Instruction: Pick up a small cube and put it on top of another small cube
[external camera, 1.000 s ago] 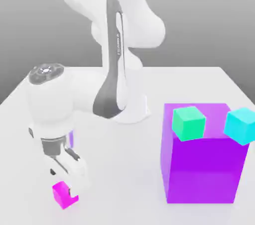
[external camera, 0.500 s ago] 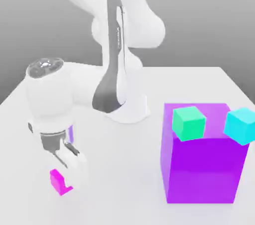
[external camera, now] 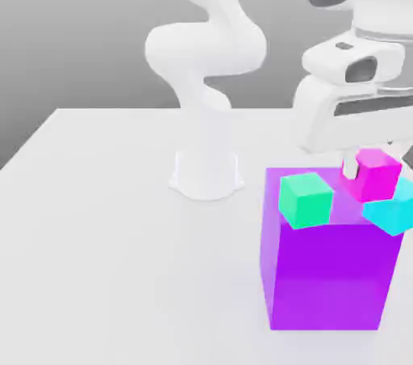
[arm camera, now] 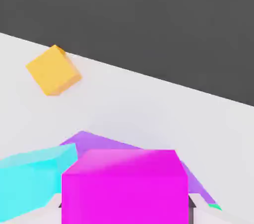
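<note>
The white table [external camera: 121,258] carries a big purple block [external camera: 327,274], and the green cube [external camera: 306,200] and cyan cube [external camera: 395,208] are at its upper part, toward the exterior view's left and right respectively. An orange cube [arm camera: 52,71] lies near the table's edge. The gripper [external camera: 373,169] is clamped on the magenta cube [external camera: 373,174], a finger on either side. That cube is just beside the cyan one, partly overlapping it in the exterior view; whether they touch, I cannot tell.
</note>
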### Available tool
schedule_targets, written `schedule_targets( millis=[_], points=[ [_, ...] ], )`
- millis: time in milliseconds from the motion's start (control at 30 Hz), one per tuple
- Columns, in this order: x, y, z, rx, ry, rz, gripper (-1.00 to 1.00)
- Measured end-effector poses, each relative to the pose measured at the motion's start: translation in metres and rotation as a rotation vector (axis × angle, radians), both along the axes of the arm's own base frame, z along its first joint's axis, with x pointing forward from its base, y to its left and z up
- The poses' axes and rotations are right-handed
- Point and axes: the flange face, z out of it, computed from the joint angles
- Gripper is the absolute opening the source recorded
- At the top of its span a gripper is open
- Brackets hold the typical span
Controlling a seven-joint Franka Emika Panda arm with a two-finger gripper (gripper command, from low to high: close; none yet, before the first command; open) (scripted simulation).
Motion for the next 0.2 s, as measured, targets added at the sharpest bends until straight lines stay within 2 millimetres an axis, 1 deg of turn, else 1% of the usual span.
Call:
schedule_targets(
  millis=[33,100,133,200],
  points=[
    [-0.003,0.005,-0.009,-0.001,0.0,0.017,-1.0],
    [-0.006,0.009,-0.037,-0.002,0.0,0.03,-1.0],
    [-0.006,0.009,-0.044,-0.003,-0.001,0.033,1.0],
    [-0.006,0.009,-0.044,-0.003,0.0,0.033,1.0]
  ],
)
